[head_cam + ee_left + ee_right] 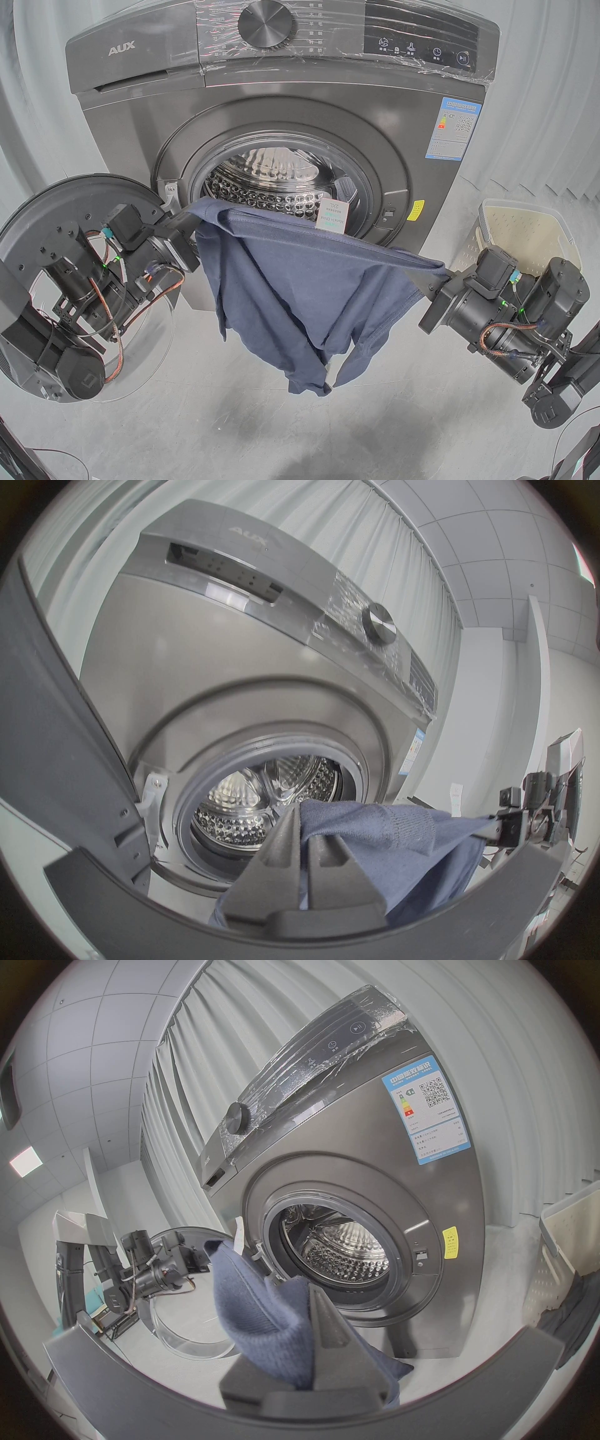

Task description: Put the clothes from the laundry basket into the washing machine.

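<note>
Looking at the containers first, I see the drum point(281, 172) of the washing machine point(144, 125) with its shiny metal wall bare. Its round door point(56, 194) stands open on the robot's left. The laundry basket point(531, 231) stands on the floor right of the machine, behind the right arm.

The blue shirt point(300, 294) is in the air before the drum opening, stretched between both arms, its lower part hanging toward the floor. The left gripper point(189, 220) has its jaws pinching one end, and the right gripper point(432, 278) has its jaws pinching the other.

The right wrist view shows a dark cloth point(578, 1319) at the basket; I cannot tell if it is inside.

The shirt's upper edge, with a white label point(332, 215), hides the opening's lower rim.
</note>
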